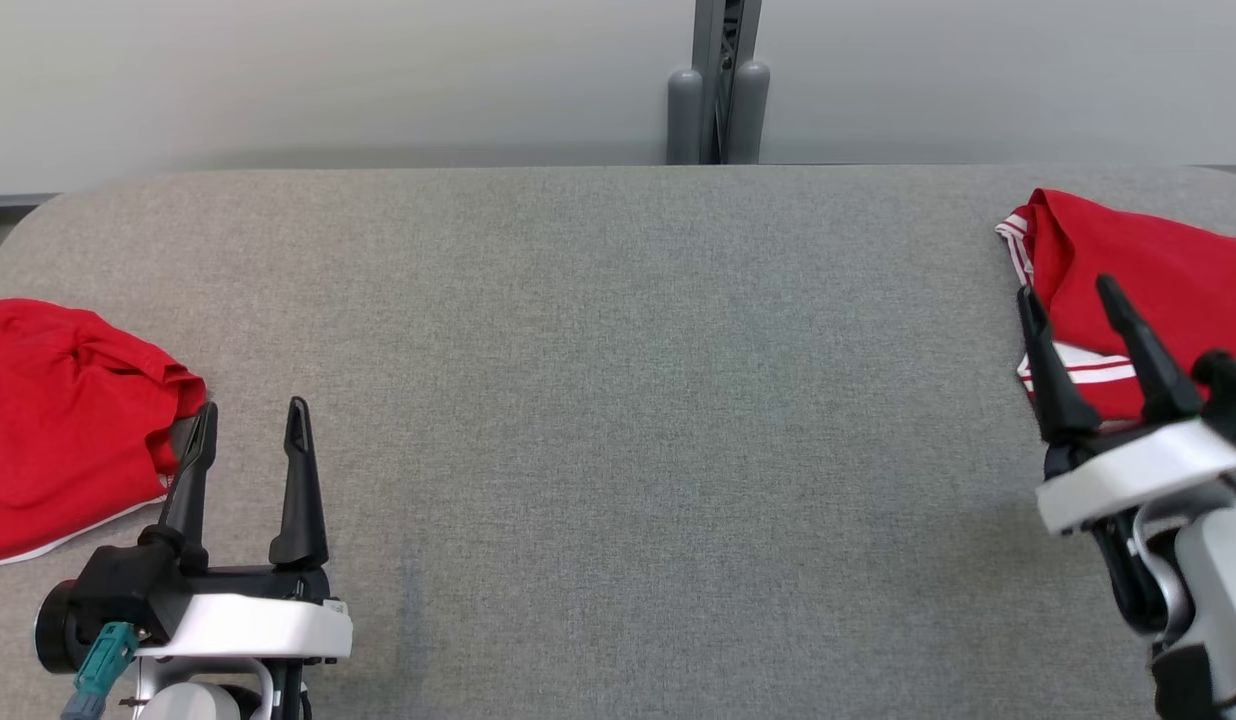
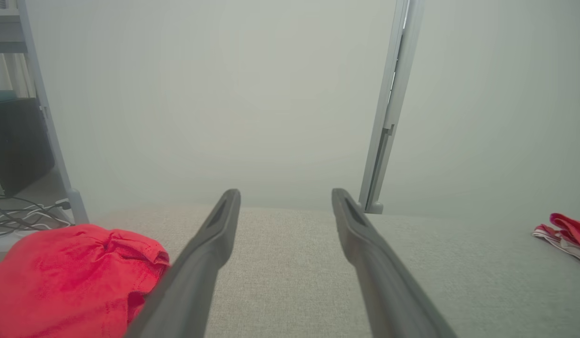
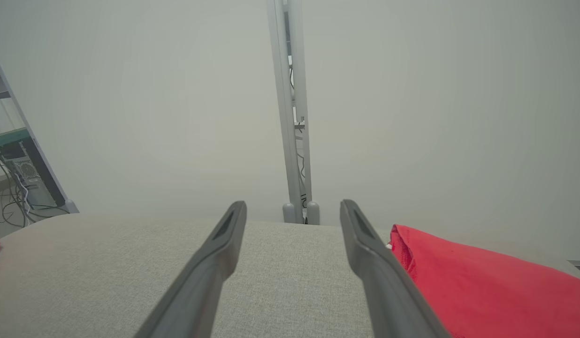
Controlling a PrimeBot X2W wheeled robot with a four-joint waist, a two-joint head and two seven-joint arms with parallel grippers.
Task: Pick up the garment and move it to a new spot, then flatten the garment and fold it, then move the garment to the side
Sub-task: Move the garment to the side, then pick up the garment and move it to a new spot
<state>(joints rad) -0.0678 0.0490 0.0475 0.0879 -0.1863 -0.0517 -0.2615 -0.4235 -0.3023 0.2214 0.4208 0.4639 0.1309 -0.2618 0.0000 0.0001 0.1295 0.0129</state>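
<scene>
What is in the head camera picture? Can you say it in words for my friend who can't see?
Two open, empty robot grippers hover over a grey fabric table: the left gripper beside a crumpled red garment at the left edge, the right gripper beside a folded red garment with white stripes at the right edge.

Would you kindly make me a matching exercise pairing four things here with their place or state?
Things: 1 crumpled red garment; 2 striped red garment; 3 left gripper; 4 grey post.
Places or states: A behind the far edge of the table; B open, holding nothing; C lies on the table's right side; D lies on the table's left side.
Pairs: 1-D; 2-C; 3-B; 4-A.
</scene>
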